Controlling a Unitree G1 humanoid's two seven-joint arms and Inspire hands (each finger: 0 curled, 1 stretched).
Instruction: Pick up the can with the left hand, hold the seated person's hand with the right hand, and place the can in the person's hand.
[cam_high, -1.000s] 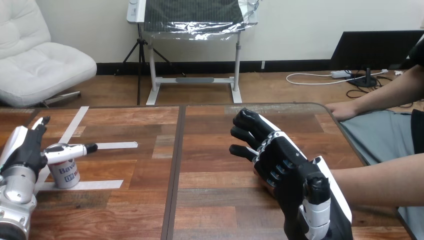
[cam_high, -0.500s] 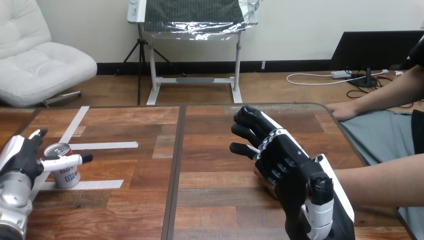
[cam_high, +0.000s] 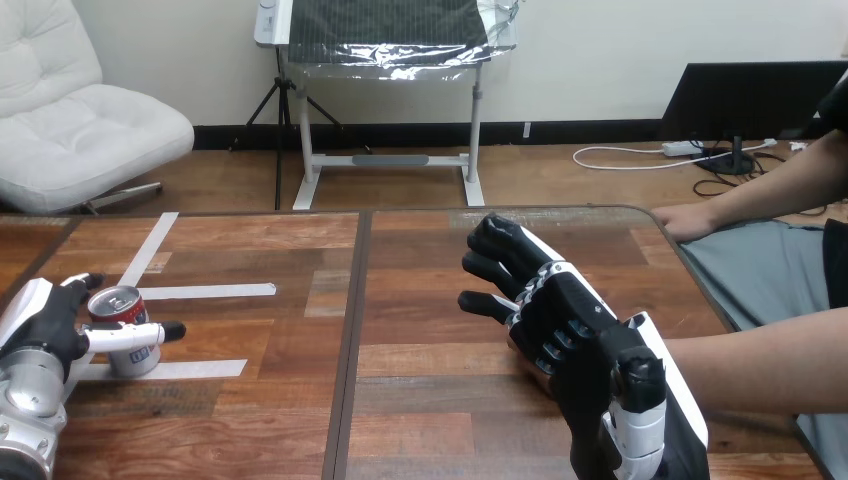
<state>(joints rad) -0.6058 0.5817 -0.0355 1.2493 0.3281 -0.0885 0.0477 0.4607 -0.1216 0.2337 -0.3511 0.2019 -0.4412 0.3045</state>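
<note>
A red, white and blue can (cam_high: 122, 352) stands upright on the table near its left edge. My left hand (cam_high: 40, 325) is around it: the thumb (cam_high: 130, 334) lies straight across the can's front and the fingers (cam_high: 82, 283) reach behind it. My right hand (cam_high: 590, 345) lies thumb-side up over the person's hand (cam_high: 518, 346), fingers reaching forward past it. Of the person's hand just a sliver shows under my palm. The person's forearm (cam_high: 760, 372) comes in from the right edge.
White tape strips (cam_high: 215, 291) mark the wood by the can. The person's other hand (cam_high: 690, 220) rests on the table's far right corner. A dark seam (cam_high: 350, 330) splits the tabletop, with bare wood between my two hands.
My left hand has sunk lower around the can, its thumb dropping from the rim to the can's middle. The right hand and the person's arm have stayed put.
</note>
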